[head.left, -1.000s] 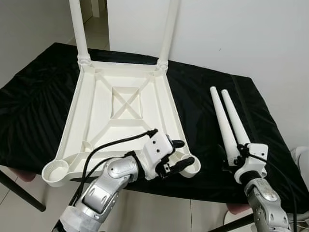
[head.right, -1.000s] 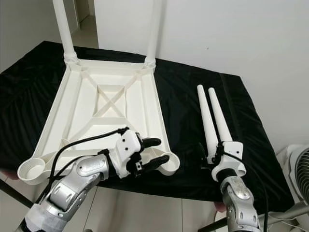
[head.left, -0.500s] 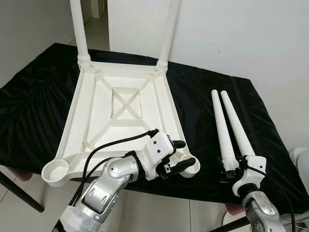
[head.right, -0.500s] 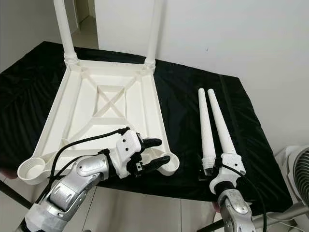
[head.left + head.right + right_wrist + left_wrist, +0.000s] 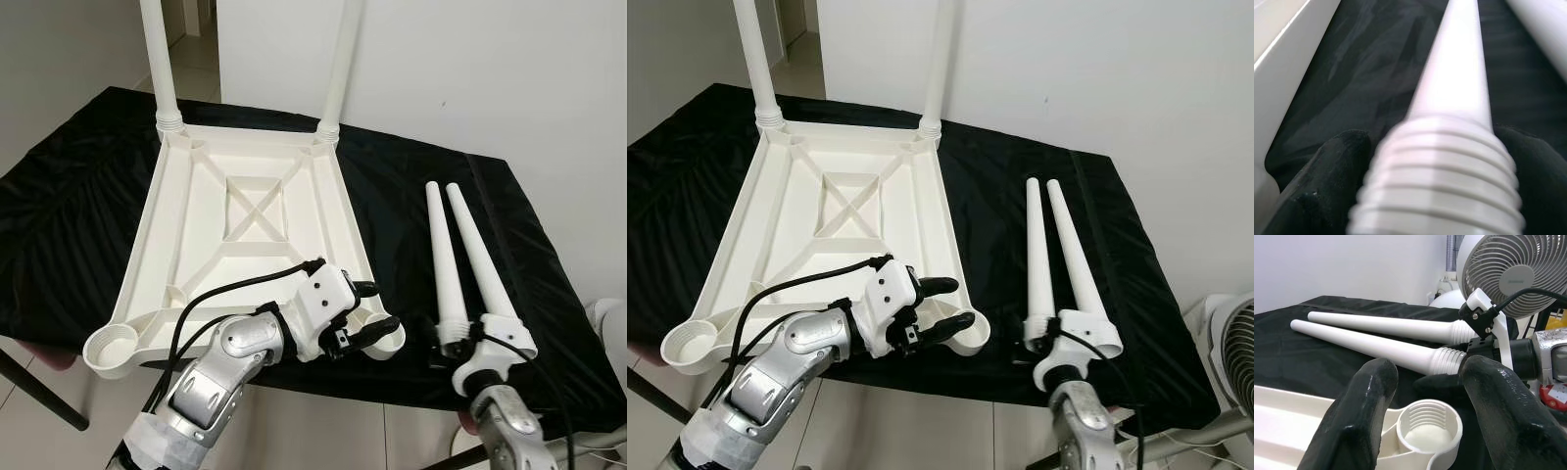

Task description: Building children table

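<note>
While my left fingers (image 5: 364,311) wait apart at the empty socket (image 5: 1428,425), my right fingers (image 5: 1342,161) are still open around the threaded end of a leg (image 5: 445,266) on the table.

Black cloth (image 5: 78,215) is covering a work table, draping over its edges. White wall (image 5: 470,69) is rising just behind. Pale tiled floor (image 5: 49,431) is showing below. White fan (image 5: 1513,271) is standing beside the table's right end.
</note>
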Available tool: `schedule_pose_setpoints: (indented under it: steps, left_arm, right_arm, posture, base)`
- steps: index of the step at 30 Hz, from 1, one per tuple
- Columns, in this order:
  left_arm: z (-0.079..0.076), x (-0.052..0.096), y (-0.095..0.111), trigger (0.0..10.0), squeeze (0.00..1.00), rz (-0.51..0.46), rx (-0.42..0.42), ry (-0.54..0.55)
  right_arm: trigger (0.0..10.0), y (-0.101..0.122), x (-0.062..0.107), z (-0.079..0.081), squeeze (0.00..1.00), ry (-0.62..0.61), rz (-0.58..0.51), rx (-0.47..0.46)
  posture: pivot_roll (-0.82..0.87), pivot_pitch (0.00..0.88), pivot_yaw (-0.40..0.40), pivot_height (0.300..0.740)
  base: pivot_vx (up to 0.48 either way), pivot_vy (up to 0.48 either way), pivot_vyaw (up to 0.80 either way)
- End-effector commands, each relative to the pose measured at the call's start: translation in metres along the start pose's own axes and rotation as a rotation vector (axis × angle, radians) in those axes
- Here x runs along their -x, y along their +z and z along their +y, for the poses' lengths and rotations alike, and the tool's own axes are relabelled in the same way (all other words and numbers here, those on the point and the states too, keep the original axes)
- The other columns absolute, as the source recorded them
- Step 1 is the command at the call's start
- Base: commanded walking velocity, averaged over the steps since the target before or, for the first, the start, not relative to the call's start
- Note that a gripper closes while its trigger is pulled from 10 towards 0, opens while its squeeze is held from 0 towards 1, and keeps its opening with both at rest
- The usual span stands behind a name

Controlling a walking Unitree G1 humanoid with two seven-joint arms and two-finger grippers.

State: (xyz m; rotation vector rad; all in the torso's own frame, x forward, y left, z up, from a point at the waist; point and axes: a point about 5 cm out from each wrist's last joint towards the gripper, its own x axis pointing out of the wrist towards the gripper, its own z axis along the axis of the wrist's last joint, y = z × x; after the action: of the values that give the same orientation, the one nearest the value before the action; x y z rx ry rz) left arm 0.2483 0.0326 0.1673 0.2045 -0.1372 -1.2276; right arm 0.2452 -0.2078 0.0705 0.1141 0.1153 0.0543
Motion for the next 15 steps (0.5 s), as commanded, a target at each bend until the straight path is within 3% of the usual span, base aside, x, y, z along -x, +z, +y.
schedule_pose_setpoints:
  steps: [1,6,7,9,10,15]
  left_arm:
    - [-0.003,-0.002,-0.007,10.0,0.00,0.042,0.019,-0.037]
    - [-0.003,-0.001,-0.014,10.0,0.00,0.104,0.009,-0.025]
    - [-0.004,-0.001,-0.016,10.0,0.00,0.111,0.021,-0.024]
    - [-0.004,-0.001,-0.016,10.0,0.00,0.111,0.021,-0.024]
    - [-0.002,-0.002,-0.018,10.0,0.00,0.110,0.007,-0.005]
    - [0.001,-0.002,-0.018,10.0,0.00,0.107,-0.008,0.006]
  right_arm:
    - [10.0,-0.006,0.001,-0.001,0.00,-0.010,0.030,0.004]
    - [9.3,-0.008,0.000,0.001,0.00,-0.001,0.042,0.018]
    - [2.4,-0.009,0.000,0.001,0.00,0.000,0.049,0.007]
    - [2.4,-0.009,0.000,0.001,0.00,0.000,0.049,0.007]
    - [0.0,-0.008,-0.003,0.001,0.00,-0.005,0.037,0.003]
    - [0.0,-0.005,-0.008,0.005,0.00,0.004,0.019,0.006]
  posture:
    - [-0.04,0.026,-0.119,0.740]
    - [-0.04,0.027,-0.119,0.740]
    - [-0.04,0.028,-0.117,0.740]
    - [-0.04,0.028,-0.117,0.740]
    - [-0.04,0.030,-0.116,0.740]
    - [-0.04,0.032,-0.124,0.740]
  base:
    - [0.000,0.000,0.00]
    - [0.000,0.000,0.00]
    - [0.000,0.000,0.00]
    - [0.000,0.000,0.00]
    - [0.000,0.000,0.00]
    - [0.000,0.000,0.00]
